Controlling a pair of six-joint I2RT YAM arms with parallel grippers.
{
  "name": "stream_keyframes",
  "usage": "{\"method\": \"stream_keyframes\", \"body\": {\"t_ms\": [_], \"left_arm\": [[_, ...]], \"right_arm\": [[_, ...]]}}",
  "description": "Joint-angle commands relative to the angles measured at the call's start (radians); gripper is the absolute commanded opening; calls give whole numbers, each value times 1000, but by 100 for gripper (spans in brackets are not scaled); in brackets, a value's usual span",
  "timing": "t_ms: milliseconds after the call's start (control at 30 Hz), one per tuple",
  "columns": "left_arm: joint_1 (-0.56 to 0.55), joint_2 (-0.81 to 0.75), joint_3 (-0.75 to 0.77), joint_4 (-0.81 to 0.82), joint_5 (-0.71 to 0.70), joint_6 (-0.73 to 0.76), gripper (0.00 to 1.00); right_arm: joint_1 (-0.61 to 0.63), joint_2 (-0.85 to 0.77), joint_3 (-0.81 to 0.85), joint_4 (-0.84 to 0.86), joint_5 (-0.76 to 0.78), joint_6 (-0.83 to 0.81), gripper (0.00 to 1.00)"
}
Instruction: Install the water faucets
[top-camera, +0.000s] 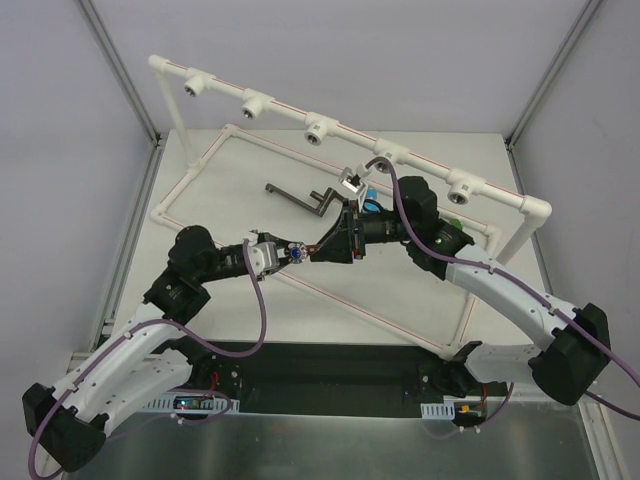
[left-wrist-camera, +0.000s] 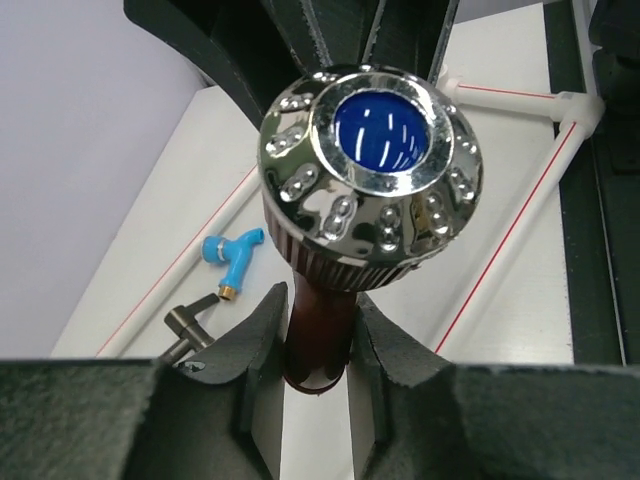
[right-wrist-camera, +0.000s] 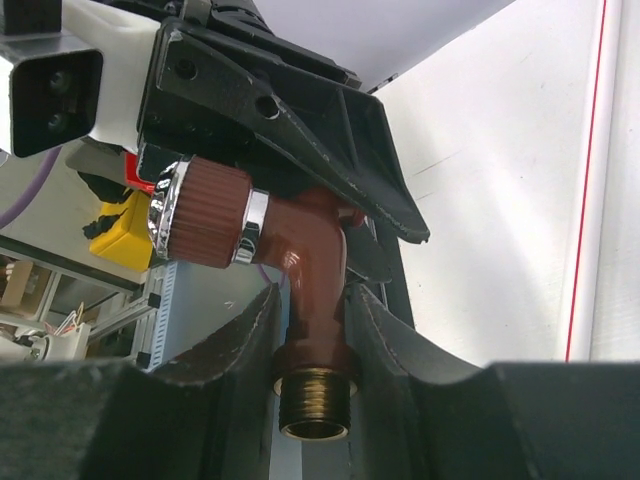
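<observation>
From above, the red-brown faucet is held between the two arms, over the flat part of the white pipe frame. The left gripper and right gripper meet at it. A dark grey piece lies inside the frame.

In the left wrist view, the left fingers squeeze the brown stem under the shiny knob. The blue faucet lies just beside a frame pipe.

In the right wrist view, the right fingers pinch the same faucet, just above its brass end. A frame pipe runs down the right side.
</observation>
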Motion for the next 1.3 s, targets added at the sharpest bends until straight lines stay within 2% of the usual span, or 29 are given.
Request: {"method": "stream_keyframes", "body": {"t_ms": [0,33,100,133,167,233,267,433,567,667,700,733,833,1000,1067,1200,1267], "left_arm": [[-10,-36,26,156,22,-153,0],[-10,-44,29,156,7,-170,0],[-10,-44,49,128,-29,-225,0],[-10,-38,59,113,-93,-248,0],[-10,-32,87,58,-124,-266,0],[-9,-6,122,0,-228,-322,0],[-9,2,153,-60,-257,-340,0],[-3,36,207,-160,-355,-441,0],[34,50,242,-243,-398,-515,0],[120,57,241,-286,-391,-621,0],[152,60,236,-294,-345,-686,0],[231,67,230,-294,-304,-725,0],[359,83,208,-292,-193,-845,0],[470,110,190,-294,-123,-963,0],[497,116,199,-294,-96,-981,0],[540,113,225,-289,-76,-1046,0],[559,120,239,-283,-54,-1084,0]], "right_arm": [[18,33,34,17,7,-31,1],[18,36,42,8,8,-35,2],[18,32,54,-38,25,-72,15],[18,29,70,-60,36,-92,21],[18,23,80,-84,50,-110,34],[18,0,105,-184,106,-187,47],[18,-8,138,-263,132,-207,58],[17,-66,252,-480,352,-418,82],[17,-94,340,-613,488,-521,89],[15,-111,424,-684,623,-583,92],[14,-115,459,-698,701,-598,93],[12,-119,478,-709,740,-614,95],[-18,-114,553,-755,855,-672,98],[-187,-67,689,-855,902,-730,99],[-241,-51,741,-899,877,-776,100],[-397,7,818,-967,663,-841,99],[-434,41,856,-1029,604,-873,95]]}}
